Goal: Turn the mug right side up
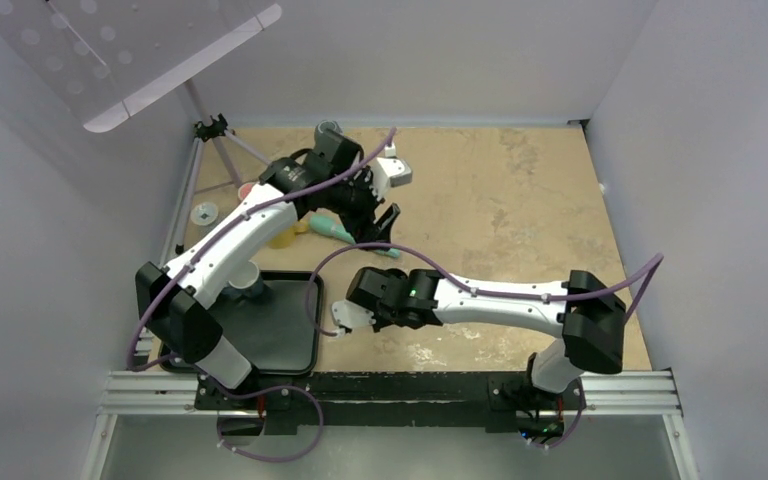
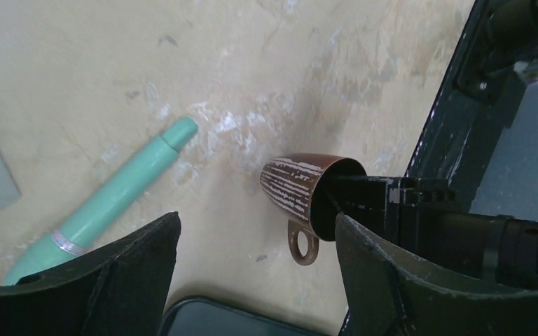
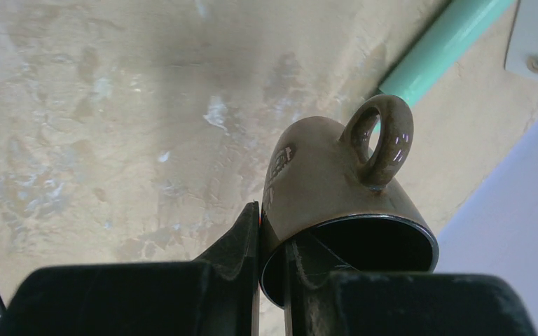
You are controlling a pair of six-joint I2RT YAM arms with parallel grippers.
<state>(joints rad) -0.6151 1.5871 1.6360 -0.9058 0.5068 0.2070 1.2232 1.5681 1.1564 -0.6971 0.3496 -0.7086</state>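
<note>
Right pincer (image 3: 272,231) grasps the mug (image 3: 322,175) by its rim, one finger inside; the mug is held sideways, mouth toward the pincer. A green pen (image 3: 441,52) lies just beyond. Left pincer (image 2: 256,238), released, hangs above both.

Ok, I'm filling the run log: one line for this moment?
right claw: shut on mug rim | left claw: open, empty | mug: sideways, not yet upright

Pale grey walls (image 1: 460,50) on 3 sides, mottled tan tabletop (image 1: 500,190), perforated panel (image 1: 110,50) top L, maybe a light
</note>
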